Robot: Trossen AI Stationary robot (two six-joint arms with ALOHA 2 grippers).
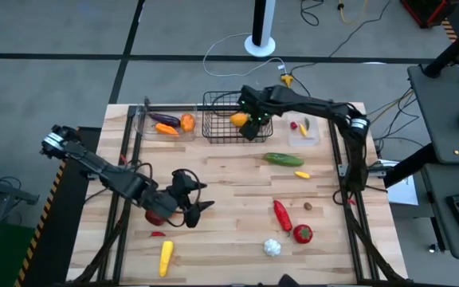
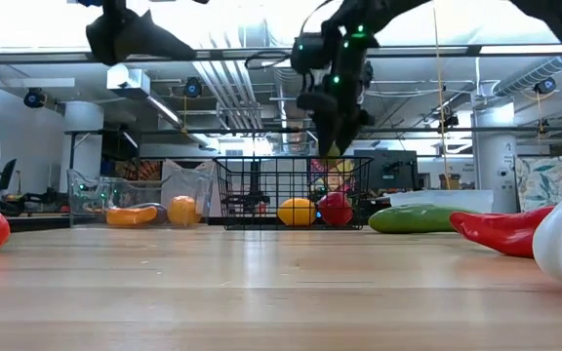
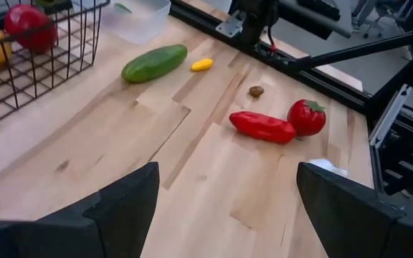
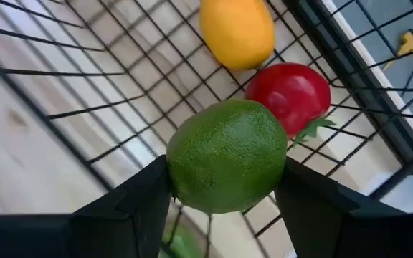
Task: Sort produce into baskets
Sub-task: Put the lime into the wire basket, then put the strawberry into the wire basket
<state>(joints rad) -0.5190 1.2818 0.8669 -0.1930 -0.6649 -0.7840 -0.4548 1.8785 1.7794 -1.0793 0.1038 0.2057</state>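
Now right hand (image 4: 224, 197) clamps a round, pebbly green fruit (image 4: 226, 155) over the black wire basket (image 4: 84, 93).
Left hand (image 3: 224, 208) gapes apart above the wooden tabletop (image 3: 192, 165).

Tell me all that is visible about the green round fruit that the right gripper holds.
The green round fruit looks like a lime: a ball with a dull, finely pebbled skin, probably plastic. The right gripper is shut on it, one dark finger pressing each side. It hangs over the black wire basket, touching nothing else that I can see. Below it in the basket lie a yellow-orange fruit and a red fruit with a green leaf.
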